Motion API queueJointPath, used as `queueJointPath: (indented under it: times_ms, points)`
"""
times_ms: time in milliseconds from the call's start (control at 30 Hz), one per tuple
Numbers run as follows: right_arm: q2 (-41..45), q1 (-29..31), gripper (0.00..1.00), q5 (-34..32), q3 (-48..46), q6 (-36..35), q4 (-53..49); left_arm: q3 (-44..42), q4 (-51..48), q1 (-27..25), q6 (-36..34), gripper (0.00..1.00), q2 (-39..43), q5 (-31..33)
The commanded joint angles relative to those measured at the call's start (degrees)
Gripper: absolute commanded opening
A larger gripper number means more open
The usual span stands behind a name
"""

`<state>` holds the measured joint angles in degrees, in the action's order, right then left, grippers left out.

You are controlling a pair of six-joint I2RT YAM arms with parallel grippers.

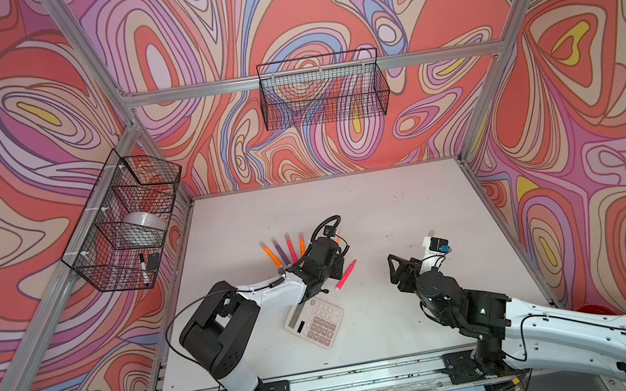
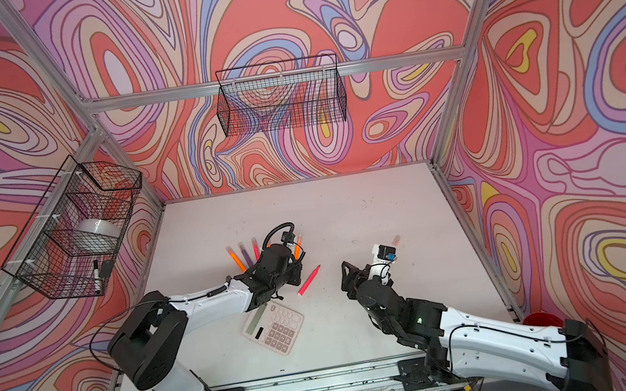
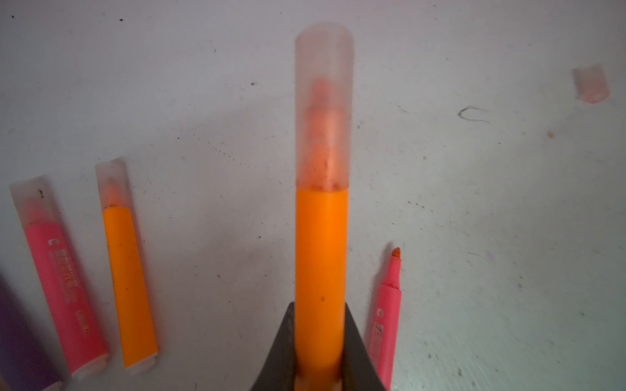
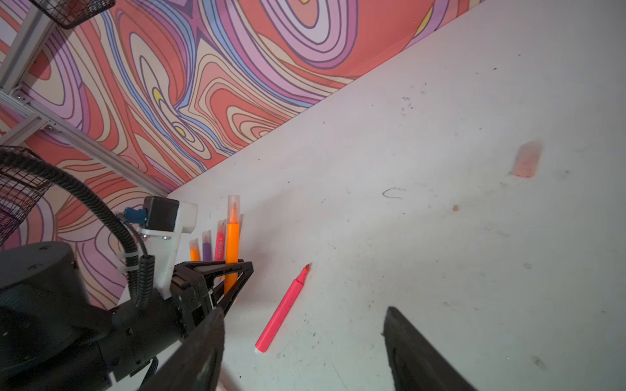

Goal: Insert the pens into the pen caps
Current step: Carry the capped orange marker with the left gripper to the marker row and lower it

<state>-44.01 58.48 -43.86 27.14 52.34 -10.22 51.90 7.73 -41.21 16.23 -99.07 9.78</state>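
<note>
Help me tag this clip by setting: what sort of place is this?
Probably a robot test cell, not a home: an aluminium frame encloses a white table, a left arm and right arm are mounted at its front edge, and swirl-printed backdrop walls surround it.

White table (image 1: pixel 388 202) w/ pens (image 1: pixel 346 274), cap (image 2: pixel 395 239), calculator (image 1: pixel 316 324)

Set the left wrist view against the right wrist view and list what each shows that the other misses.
Only the left wrist view: the capped pink pen lying full length, down to its flat end. Only the right wrist view: the right gripper, open and empty, the left arm's wrist camera, the patterned wall. Both: the left gripper shut on the capped orange pen, the uncapped pink pen on the table, and a loose cap lying apart.
</note>
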Motion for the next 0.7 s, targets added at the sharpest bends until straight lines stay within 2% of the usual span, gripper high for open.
queueJointPath:
  times_ms: [0,167,300,533,600,667]
  points:
    - [2.2,-0.4,0.77,-3.3,-0.1,0.3,-7.4,3.9,-8.2,1.8,1.0,0.00,-4.7,4.7]
    - [2.3,-0.7,0.78,-3.9,-1.2,0.7,-7.7,8.6,-13.5,3.4,0.9,0.00,-10.4,9.5]
    - [1.0,-0.8,0.79,-3.6,0.3,-0.4,-7.7,11.6,-16.1,3.8,1.1,0.00,-12.9,10.5]
    - [-1.5,-1.1,0.79,-3.5,1.0,-0.1,-7.7,14.8,-20.4,4.1,2.3,0.00,-15.7,16.5]
    - [-1.3,-1.2,0.79,-3.3,0.8,-0.2,-7.1,15.0,-21.2,4.1,2.6,0.09,-15.6,17.1]
    - [-1.3,-1.3,0.79,-3.2,1.0,-0.6,-6.8,14.9,-21.7,4.1,2.3,0.12,-15.2,16.6]
